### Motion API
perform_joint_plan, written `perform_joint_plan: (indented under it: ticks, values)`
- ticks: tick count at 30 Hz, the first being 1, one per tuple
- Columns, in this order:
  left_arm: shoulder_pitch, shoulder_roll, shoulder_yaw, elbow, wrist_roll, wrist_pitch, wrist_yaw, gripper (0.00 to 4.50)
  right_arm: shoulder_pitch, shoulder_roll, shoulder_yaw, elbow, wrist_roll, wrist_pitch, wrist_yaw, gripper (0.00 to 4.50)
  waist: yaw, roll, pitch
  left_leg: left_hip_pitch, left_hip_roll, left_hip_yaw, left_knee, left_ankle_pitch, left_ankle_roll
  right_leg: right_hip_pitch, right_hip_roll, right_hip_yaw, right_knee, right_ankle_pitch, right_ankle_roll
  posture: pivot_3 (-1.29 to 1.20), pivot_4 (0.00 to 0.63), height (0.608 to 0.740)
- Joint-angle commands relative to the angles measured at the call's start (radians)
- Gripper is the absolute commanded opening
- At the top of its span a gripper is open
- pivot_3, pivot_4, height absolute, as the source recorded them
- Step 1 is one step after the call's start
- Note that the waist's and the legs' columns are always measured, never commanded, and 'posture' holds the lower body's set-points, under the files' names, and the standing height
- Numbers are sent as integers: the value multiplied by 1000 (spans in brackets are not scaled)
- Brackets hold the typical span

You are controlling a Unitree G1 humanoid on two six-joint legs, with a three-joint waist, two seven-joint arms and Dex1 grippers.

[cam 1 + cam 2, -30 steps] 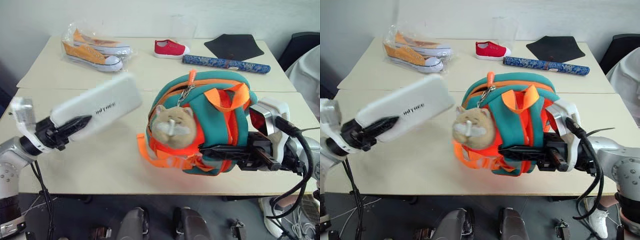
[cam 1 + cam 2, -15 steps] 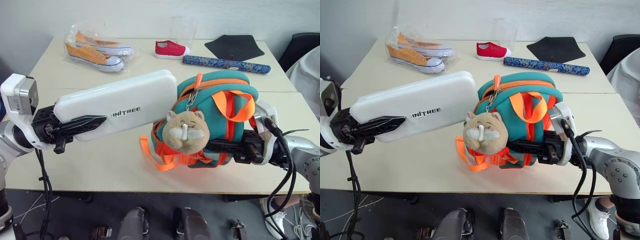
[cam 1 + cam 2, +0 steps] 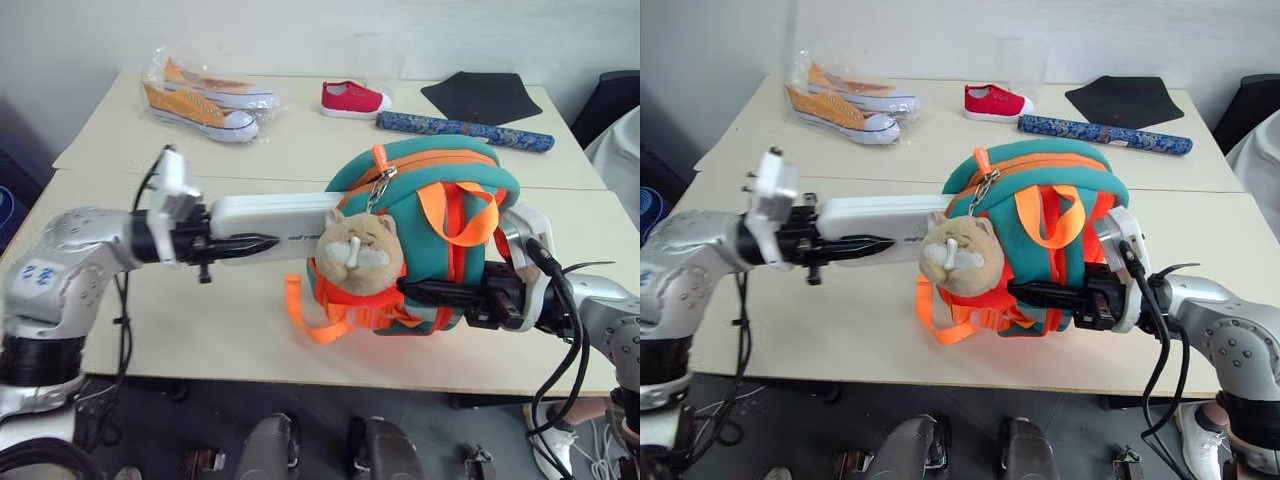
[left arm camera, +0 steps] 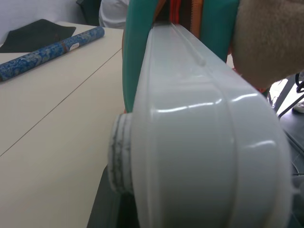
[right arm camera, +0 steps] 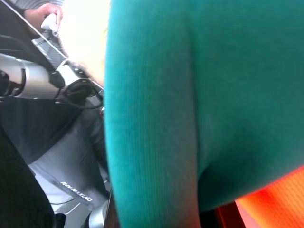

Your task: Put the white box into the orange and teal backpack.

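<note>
Along the far edge of the worktop (image 3: pixel 120 330) lie a pair of orange sneakers in a clear bag (image 3: pixel 205 98) at the left, a single red shoe (image 3: pixel 354 99) near the middle, a rolled blue patterned mat (image 3: pixel 464 129) to its right, and a flat black mat (image 3: pixel 489 96) at the far right. All of them sit well apart from the two arms, and nothing lies between the arms on the near half of the worktop.

The orange and teal backpack (image 3: pixel 455 180) hangs above the near right part of the worktop, carried by the right gripper (image 3: pixel 425 293), whose black fingers are closed on the lower orange and teal fabric. It is a rounded bag with a teal body, orange straps and trim, and an orange zip pull at the top. A beige plush cat-face charm (image 3: pixel 357 250) dangles at its left front and partly covers the point where the box enters the bag.

The white box (image 3: pixel 275 215) is a long, flat, glossy white case with rounded corners and small dark lettering. The left gripper (image 3: pixel 250 245) holds its left end, fingers clamped on it, and keeps it roughly level. Its right end is inside the backpack's open mouth behind the charm; the left wrist view shows the box (image 4: pixel 199 142) passing inside the teal edge.
</note>
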Motion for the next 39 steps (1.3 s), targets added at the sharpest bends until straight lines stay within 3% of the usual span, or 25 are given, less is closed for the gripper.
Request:
perform_joint_plan:
  ticks: [1, 8, 11, 15, 22, 26, 28, 32, 39]
  values:
    - [-114, -105, -120, 0, 37, 22, 12, 1211, 5, -5, -27, -45, 42, 7, -9, 22, 4, 0, 0, 0, 0, -1, 1, 2, 3, 0, 0, 0, 0, 0, 0, 0, 150, 740]
    - [-285, -302, -283, 262, 242, -150, -20, 1211, 58, 12, -63, -84, 32, -18, -84, 22, 0, 0, 0, -2, -1, 1, 3, 2, 7, 0, 2, -2, 1, 0, 0, 0, 150, 740]
    - [-301, -353, -268, 323, 257, -159, -13, 1211, 93, 29, -90, -107, 43, -31, -132, 22, 0, 0, 0, -2, -1, 1, 5, 3, 7, 1, 2, -2, 1, 0, 0, 0, 150, 740]
    - [-289, -329, -218, 314, 221, -97, -41, 2500, 163, 62, -104, -152, 38, -58, -184, 0, 0, -1, 0, -2, 0, -1, 6, 3, 8, 2, 1, -2, 1, 1, 1, 0, 150, 740]
    - [-259, -175, -48, 326, 118, -217, -307, 4465, 148, 131, -79, -151, -15, -126, -251, 0, -13, -1, 1, -1, 1, -1, 4, 4, 4, 0, 2, -2, 3, 0, 1, 0, 150, 740]
    - [-206, -22, -10, 288, 90, -217, -479, 4465, 128, 158, -46, -137, -53, -148, -260, 0, -17, 0, 0, -1, 1, 0, 3, 5, 3, 0, 2, -2, 3, 0, 1, 0, 150, 740]
    - [-176, -4, 16, 233, 62, -216, -489, 4465, 106, 176, -26, -120, -86, -167, -267, 0, -17, 0, 0, -1, 1, 0, 3, 5, 4, 0, 2, -2, 3, 0, 1, 0, 150, 740]
    - [-109, -64, 44, 75, 30, -245, -404, 4465, 58, 206, 19, -81, -149, -192, -272, 0, -4, -1, 0, -1, 0, -2, 4, 4, 5, 1, 0, -1, 2, 0, 1, 0, 150, 740]
    - [-51, -213, -13, -34, 134, -371, -216, 4465, 13, 224, 56, -51, -174, -191, -249, 0, -6, 0, 0, -1, -1, -2, 4, 4, 6, 1, 1, -2, 3, 0, 1, 0, 150, 740]
